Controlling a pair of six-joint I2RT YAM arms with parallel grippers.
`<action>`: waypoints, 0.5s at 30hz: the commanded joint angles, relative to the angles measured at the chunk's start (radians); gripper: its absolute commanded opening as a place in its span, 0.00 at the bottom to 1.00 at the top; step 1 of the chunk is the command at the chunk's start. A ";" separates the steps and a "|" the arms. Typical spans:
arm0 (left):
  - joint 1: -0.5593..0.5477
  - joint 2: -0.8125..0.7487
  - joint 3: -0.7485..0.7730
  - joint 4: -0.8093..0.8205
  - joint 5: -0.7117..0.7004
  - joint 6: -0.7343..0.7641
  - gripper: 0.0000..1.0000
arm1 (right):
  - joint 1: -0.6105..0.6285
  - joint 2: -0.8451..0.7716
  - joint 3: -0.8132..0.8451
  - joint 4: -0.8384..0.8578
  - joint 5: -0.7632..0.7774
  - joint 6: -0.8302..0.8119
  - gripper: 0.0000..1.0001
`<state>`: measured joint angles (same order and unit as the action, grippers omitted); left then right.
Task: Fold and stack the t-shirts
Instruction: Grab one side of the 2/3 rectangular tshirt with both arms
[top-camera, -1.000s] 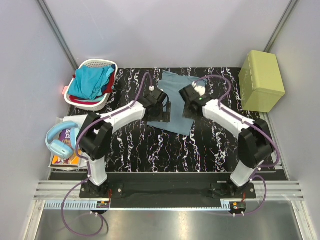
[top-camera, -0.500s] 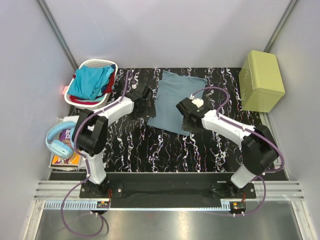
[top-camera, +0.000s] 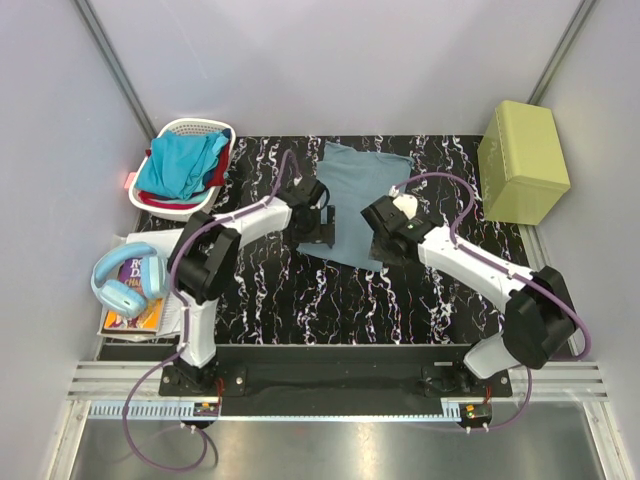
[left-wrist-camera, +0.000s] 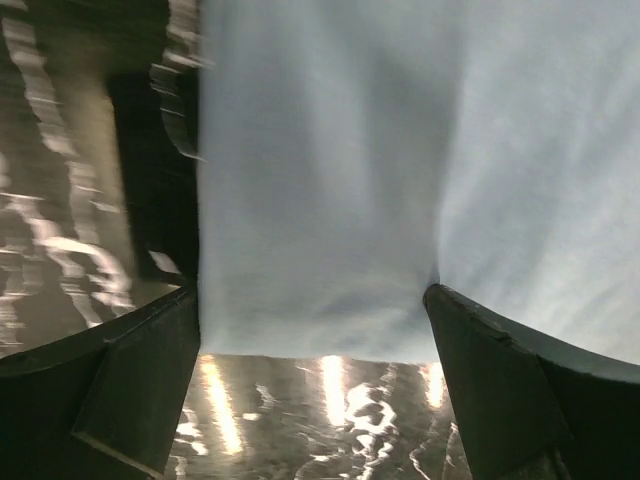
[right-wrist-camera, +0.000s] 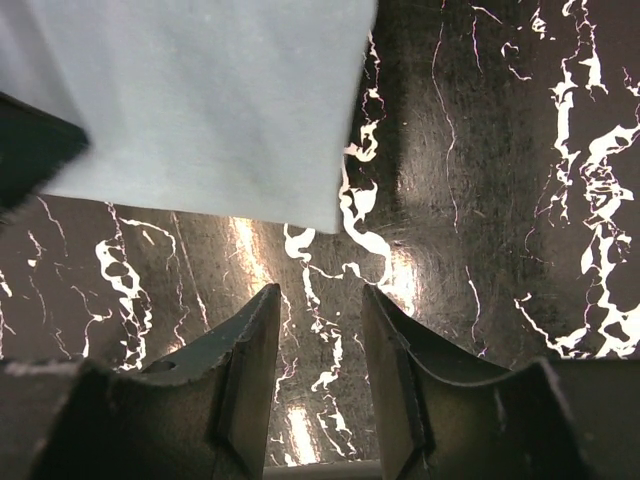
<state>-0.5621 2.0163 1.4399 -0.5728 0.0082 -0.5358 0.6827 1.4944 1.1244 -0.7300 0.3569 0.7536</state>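
A muted grey-blue t-shirt (top-camera: 352, 190) lies spread on the black marbled table (top-camera: 300, 300). My left gripper (top-camera: 322, 222) is low at the shirt's near left edge, its jaws wide open. In the left wrist view the hem of the grey-blue t-shirt (left-wrist-camera: 320, 200) lies between the fingers (left-wrist-camera: 120, 380), ungripped. My right gripper (top-camera: 388, 240) hovers at the near right corner, open. The shirt corner (right-wrist-camera: 200, 100) lies ahead of the right gripper (right-wrist-camera: 318, 300), which holds nothing. A turquoise t-shirt (top-camera: 180, 165) and a red t-shirt (top-camera: 217, 172) lie bunched in the white basket (top-camera: 190, 128).
A yellow-green box (top-camera: 523, 160) stands at the back right of the table. Light blue headphones (top-camera: 125, 280) rest on a stack of books (top-camera: 130, 318) at the table's left edge. Grey walls close in the back and sides.
The left gripper swung out to the left and has come back to the shirt's near left edge. The right gripper has moved from over the shirt to its near right corner.
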 joint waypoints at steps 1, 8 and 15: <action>-0.067 -0.008 -0.048 0.030 0.067 -0.038 0.98 | 0.009 -0.040 -0.011 -0.008 0.045 0.013 0.46; -0.189 -0.028 -0.084 0.044 0.059 -0.076 0.98 | 0.009 -0.045 -0.038 -0.008 0.042 0.012 0.46; -0.240 -0.114 -0.142 0.034 -0.007 -0.108 0.99 | 0.009 -0.083 -0.081 -0.009 0.068 0.009 0.47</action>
<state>-0.7948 1.9701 1.3666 -0.5095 0.0105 -0.6006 0.6827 1.4696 1.0645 -0.7303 0.3588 0.7532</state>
